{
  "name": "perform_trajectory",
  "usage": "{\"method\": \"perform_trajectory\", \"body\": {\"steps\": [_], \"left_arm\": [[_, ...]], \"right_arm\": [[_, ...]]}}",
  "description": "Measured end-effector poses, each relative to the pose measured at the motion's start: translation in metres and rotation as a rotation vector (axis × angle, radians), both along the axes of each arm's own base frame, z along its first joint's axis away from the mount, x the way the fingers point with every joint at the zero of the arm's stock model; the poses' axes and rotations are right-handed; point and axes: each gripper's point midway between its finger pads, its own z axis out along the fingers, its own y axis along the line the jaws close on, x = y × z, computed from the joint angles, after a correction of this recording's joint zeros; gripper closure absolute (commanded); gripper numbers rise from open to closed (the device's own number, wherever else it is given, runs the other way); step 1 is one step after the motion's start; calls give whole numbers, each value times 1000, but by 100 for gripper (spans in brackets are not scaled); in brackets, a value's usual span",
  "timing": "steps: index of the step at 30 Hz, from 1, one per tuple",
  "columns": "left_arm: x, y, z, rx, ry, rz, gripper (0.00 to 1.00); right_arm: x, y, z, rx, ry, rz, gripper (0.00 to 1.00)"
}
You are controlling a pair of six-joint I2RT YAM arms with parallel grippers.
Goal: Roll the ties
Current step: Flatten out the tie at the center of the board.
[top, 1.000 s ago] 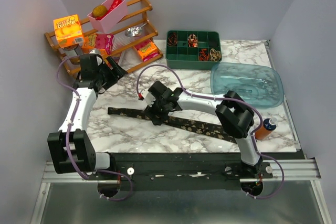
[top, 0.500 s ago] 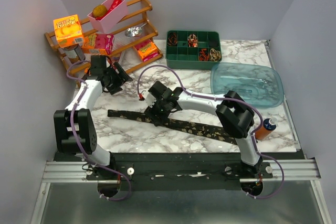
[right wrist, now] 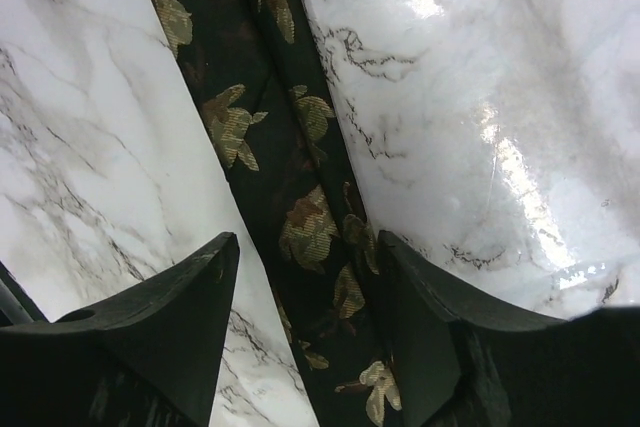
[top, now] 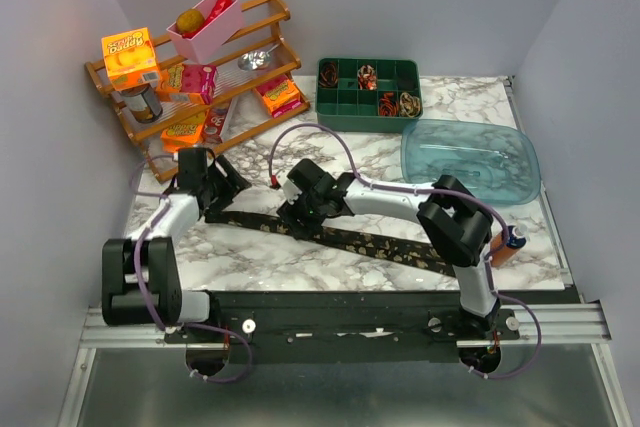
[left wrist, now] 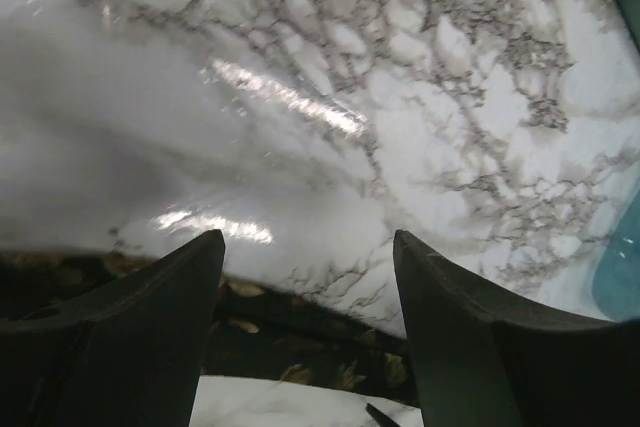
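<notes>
So, long flat dark tie (top: 380, 244) with gold leaves on glossy marble (top: 250, 252); right claw (right wrist: 307, 242) straddles it, left claw (left wrist: 308, 247) over its end, both agape, empty.

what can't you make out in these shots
tie: middle under the right gripper, right end behind the right arm, top view.
tie, left wrist view: dark, blurred, partly hidden by gripper fingers.
coils in green tray: too small, top view.
orange bottle: partly behind right arm, top view.

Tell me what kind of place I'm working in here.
Probably a lab test cell dressed as a home tabletop: plain grey walls, a marble-look table, a wooden rack of groceries, a green divided tray.
</notes>
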Motion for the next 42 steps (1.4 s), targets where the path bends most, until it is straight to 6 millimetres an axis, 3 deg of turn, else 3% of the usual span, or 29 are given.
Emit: {"method": "perform_trajectory", "body": {"steps": [2, 4, 10, 12, 18, 31, 37, 42], "left_arm": [[-23, 7, -8, 31, -3, 45, 21], [-34, 14, -4, 61, -43, 83, 21], [-33, 41, 33, 165, -201, 205, 20], [-33, 51, 35, 207, -204, 242, 22], [-44, 72, 11, 299, -108, 307, 24], [-69, 107, -25, 276, -49, 420, 30], [-73, 98, -40, 222, -70, 390, 32], [-69, 97, -38, 204, -96, 388, 34]], "right_arm": [[0, -3, 0, 12, -14, -24, 29], [0, -8, 0, 9, -25, -47, 27], [4, -11, 1, -3, -44, -87, 25], [5, -11, 2, -9, -48, -94, 25], [5, -10, 10, -13, -33, -107, 25], [3, 40, 77, 204, 20, -50, 33], [-3, 46, 74, 218, 63, -31, 34], [-6, 47, 71, 220, 87, -25, 34]]}}
